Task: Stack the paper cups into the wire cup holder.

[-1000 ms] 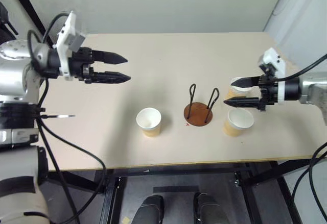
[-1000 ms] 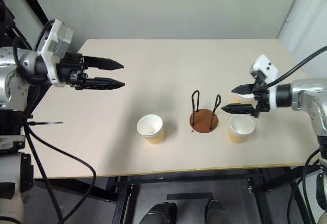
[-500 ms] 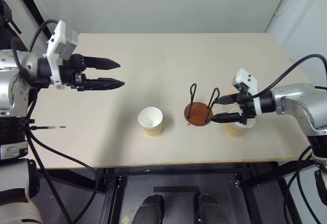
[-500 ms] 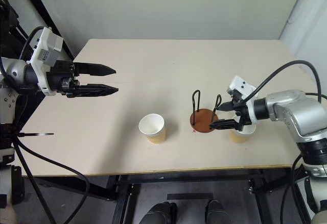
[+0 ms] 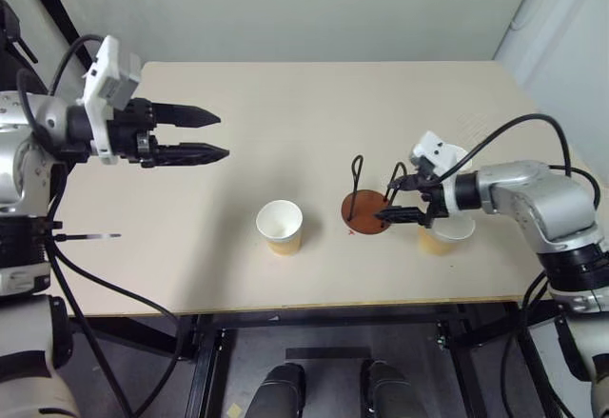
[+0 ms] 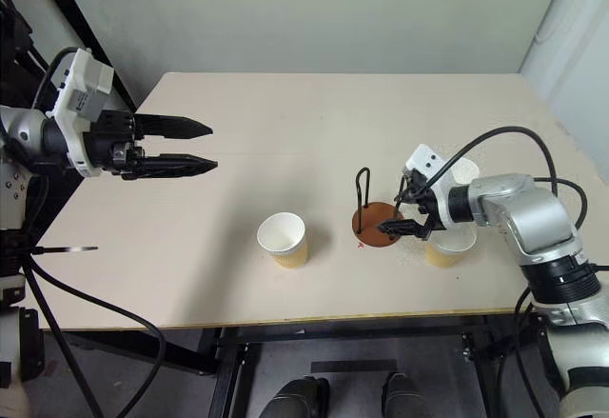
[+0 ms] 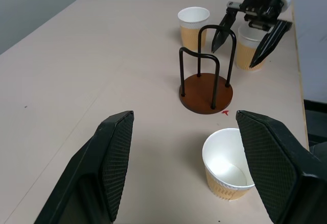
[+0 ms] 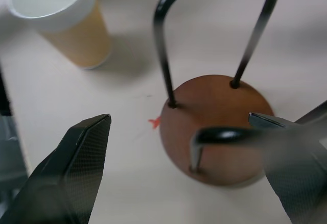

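The wire cup holder (image 5: 366,212) stands right of the table's middle, nothing in it. My right gripper (image 5: 386,200) is open at its right side, low over the brown base (image 8: 214,127), with one wire loop between the fingers. Just behind that gripper stands a paper cup (image 5: 440,240), and another (image 7: 193,24) stands further back. A third paper cup (image 5: 280,226) stands upright, left of the holder. My left gripper (image 5: 221,134) hangs open and empty above the table's left side, well away from all of them.
The tan table (image 5: 285,94) ends in a front edge (image 5: 314,306) close in front of the cups' row. A small red mark (image 8: 155,121) lies beside the holder's base. My right arm's cable (image 5: 514,128) arcs above the table's right part.
My right gripper has swung left and down, from beside the two right-hand cups to the holder, still open. The left gripper has shifted slightly left.
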`<state>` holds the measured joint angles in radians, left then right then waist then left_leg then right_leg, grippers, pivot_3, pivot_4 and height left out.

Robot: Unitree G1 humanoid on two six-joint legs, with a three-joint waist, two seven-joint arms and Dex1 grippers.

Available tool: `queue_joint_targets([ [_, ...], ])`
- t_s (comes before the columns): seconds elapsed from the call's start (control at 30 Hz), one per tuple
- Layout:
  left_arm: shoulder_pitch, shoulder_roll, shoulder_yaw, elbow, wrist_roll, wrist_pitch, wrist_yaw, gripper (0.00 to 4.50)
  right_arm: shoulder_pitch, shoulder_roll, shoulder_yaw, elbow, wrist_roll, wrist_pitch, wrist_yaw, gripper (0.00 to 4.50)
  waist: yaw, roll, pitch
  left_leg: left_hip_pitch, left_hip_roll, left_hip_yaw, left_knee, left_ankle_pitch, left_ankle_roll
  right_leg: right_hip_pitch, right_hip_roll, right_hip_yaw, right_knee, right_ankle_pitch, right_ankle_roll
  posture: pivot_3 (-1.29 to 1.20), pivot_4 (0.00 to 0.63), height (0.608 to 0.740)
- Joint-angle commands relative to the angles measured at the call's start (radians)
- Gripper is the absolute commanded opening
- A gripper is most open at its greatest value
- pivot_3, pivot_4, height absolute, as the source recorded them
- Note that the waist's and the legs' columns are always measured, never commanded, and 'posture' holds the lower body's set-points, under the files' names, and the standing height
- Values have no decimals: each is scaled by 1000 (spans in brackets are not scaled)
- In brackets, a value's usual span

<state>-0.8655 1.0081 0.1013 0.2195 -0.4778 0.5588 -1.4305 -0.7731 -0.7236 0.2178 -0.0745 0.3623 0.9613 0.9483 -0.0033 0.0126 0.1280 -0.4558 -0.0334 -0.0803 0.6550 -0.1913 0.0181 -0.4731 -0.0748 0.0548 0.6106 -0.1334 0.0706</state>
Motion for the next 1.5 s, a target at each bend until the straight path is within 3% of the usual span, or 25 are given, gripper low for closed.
queue_joint_targets([
  [0.03,-18,9,20,-5,-3,-17,7,3438,1,17,-14,-10,-23,-5,-49,3528,1,0,0,0,0,0,0,0,0,0,0,0,0,0,0,0,150,740],
  [0.3,16,22,23,-40,-19,8,-7,3438,-33,27,-19,-9,-9,11,-39,484,0,0,0,0,0,0,0,0,-1,0,0,0,0,0,0,0,150,740],
  [0.37,57,32,31,-81,-33,26,-11,3438,-57,39,-17,9,-11,2,-38,15,-1,0,0,0,0,0,0,0,-1,0,0,0,0,0,0,0,150,740],
  [0.73,170,62,77,-212,-103,88,24,3438,-145,61,61,145,-81,-139,55,15,-5,0,0,-1,1,0,0,-1,-1,-3,0,0,0,0,-1,0,150,740],
  [1.07,163,69,73,-215,-112,97,37,3438,-239,69,152,380,-235,-401,186,15,-5,0,0,-1,1,0,0,-1,-2,-3,0,0,1,1,-5,0,150,740],
  [1.3,158,68,68,-212,-115,95,44,3438,-263,83,161,483,-302,-478,243,15,-5,0,0,-1,1,-1,0,-2,-3,-4,0,0,1,1,-5,0,150,740],
  [1.33,157,67,67,-212,-115,95,46,3438,-265,85,159,493,-307,-483,250,609,-5,0,0,-1,1,-1,0,-2,-3,-4,0,0,1,1,-6,0,150,740],
  [1.5,147,64,60,-204,-115,92,48,3438,-278,98,131,517,-323,-477,253,2202,-6,0,0,-1,1,-1,0,-2,-3,-4,0,0,1,1,-6,0,150,740],
])
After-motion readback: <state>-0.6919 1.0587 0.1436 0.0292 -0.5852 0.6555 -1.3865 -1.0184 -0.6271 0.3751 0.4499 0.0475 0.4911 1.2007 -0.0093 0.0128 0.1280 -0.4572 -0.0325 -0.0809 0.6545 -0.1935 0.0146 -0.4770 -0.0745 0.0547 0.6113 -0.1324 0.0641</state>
